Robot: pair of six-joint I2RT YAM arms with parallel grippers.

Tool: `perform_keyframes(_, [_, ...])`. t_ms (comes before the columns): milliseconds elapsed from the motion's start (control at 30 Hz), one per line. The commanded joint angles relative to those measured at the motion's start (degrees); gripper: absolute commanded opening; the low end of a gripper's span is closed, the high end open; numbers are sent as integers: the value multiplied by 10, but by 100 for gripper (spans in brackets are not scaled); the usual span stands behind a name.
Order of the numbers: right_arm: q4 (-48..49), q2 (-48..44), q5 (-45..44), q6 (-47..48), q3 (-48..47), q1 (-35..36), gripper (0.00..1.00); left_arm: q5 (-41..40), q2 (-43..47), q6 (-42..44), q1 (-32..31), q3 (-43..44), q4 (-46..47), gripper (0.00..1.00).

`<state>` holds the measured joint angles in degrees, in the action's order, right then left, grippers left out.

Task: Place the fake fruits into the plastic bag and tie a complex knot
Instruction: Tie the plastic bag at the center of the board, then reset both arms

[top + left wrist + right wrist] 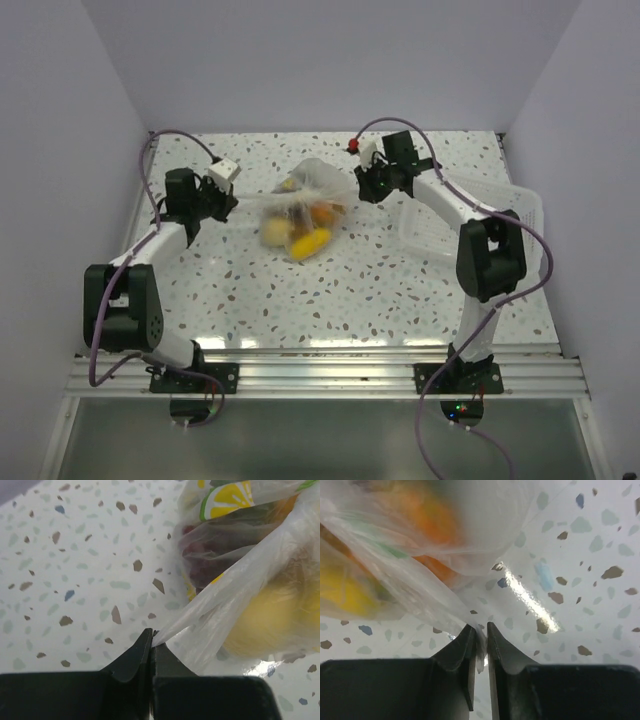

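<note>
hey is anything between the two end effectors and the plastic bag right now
Nothing visible. The left end effector and the right end effector each pinch a stretched strand of the plastic bag directly.

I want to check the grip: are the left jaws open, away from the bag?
No, in the left wrist view the left jaws are shut on a strip of the bag.

Overhead camera looks down — wrist cameras close on the bag (310, 182)

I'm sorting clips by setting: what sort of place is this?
Probably a lab robot cell: speckled terrazzo-style tabletop, plain pale walls closing it in, left arm and right arm bolted to a metal rail.
</note>
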<state>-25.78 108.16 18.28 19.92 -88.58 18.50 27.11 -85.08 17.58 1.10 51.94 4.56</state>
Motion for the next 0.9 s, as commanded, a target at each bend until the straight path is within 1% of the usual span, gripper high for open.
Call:
perform_keyframes(0, [-62,12,-121,1,-21,-49,18,-133,-3,23,54,-9,31,5])
perform_keyframes(67, [-72,9,-106,-8,-47,-47,31,-110,-4,16,54,8,17,11])
perform_keyframes(100, [-79,7,-94,-14,-59,-47,34,-99,-2,6,55,19,-11,21])
perform_keyframes(133, [-97,-5,-87,-17,-71,-47,39,-63,9,3,55,45,-27,27])
perform_keyframes(167, [-107,-12,-78,-25,-95,-47,45,-53,16,-3,55,60,-42,35])
perform_keyframes(200, [-117,-20,-50,-34,-107,-48,51,-39,24,-10,54,75,-64,44])
perform_keyframes(233, [-125,-31,-41,-35,-118,-48,64,-10,39,-23,55,110,-101,68])
perform_keyframes(267, [-137,-53,-32,-39,-135,-48,69,2,45,-23,54,129,-123,78])
perform_keyframes(300, [-142,-66,-18,-45,-142,-49,75,15,51,-29,55,147,-159,100])
perform_keyframes(333, [-146,-78,-6,-49,-149,-49,80,36,61,-34,55,182,-177,100])
perform_keyframes(367, [-156,-88,5,-52,-160,-51,91,43,62,-38,55,200,-197,100])
perform_keyframes(400, [-162,-108,32,-57,-165,-57,94,53,62,-38,55,241,-245,100])
perform_keyframes(467, [-168,-133,65,-79,-170,-67,99,73,55,-58,55,275,-280,100])
perform_keyframes(533, [-168,-144,105,-93,-169,-78,99,107,51,-83,55,303,-314,100])
perform_keyframes(633, [-156,-163,134,-103,-144,-81,99,151,56,-113,53,300,-317,100])
perform_keyframes(667, [-151,-167,160,-114,-118,-81,99,160,58,-120,51,295,-315,100])
perform_keyframes(700, [-144,-176,170,-122,-103,-80,99,158,61,-140,42,283,-302,100])
perform_keyframes(733, [-122,-180,182,-134,-87,-80,98,152,65,-142,34,276,-299,100])
perform_keyframes(800, [-97,-188,249,-171,-39,-77,98,133,70,-124,9,259,-304,100])
perform_keyframes(867, [-74,-196,260,-193,-5,-60,99,98,79,-122,-6,243,-300,100])
